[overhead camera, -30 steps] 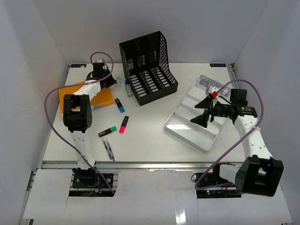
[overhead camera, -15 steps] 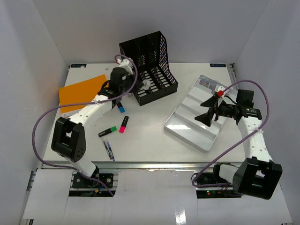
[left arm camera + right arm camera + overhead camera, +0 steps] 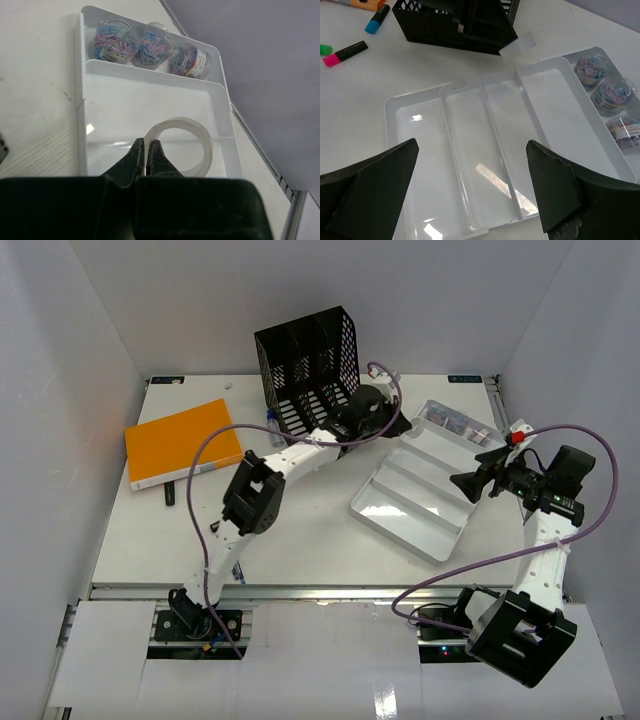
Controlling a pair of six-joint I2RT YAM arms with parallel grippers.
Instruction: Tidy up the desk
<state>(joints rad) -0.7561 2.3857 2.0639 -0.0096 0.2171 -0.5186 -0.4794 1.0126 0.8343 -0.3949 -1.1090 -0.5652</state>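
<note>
My left end effector is pinched shut on the wall of a clear tape ring over the compartmented tray on the white table — my right end effector gapes wide above that same tray.

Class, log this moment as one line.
left gripper shut on tape roll over tray | right gripper open above tray | three clip tubs in tray's end compartment

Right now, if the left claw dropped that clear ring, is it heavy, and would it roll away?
Probably light: the left gripper pinches the tape roll by one thin wall. Being round, it could roll if it landed on edge, though the tray walls beneath should stop it.
</note>
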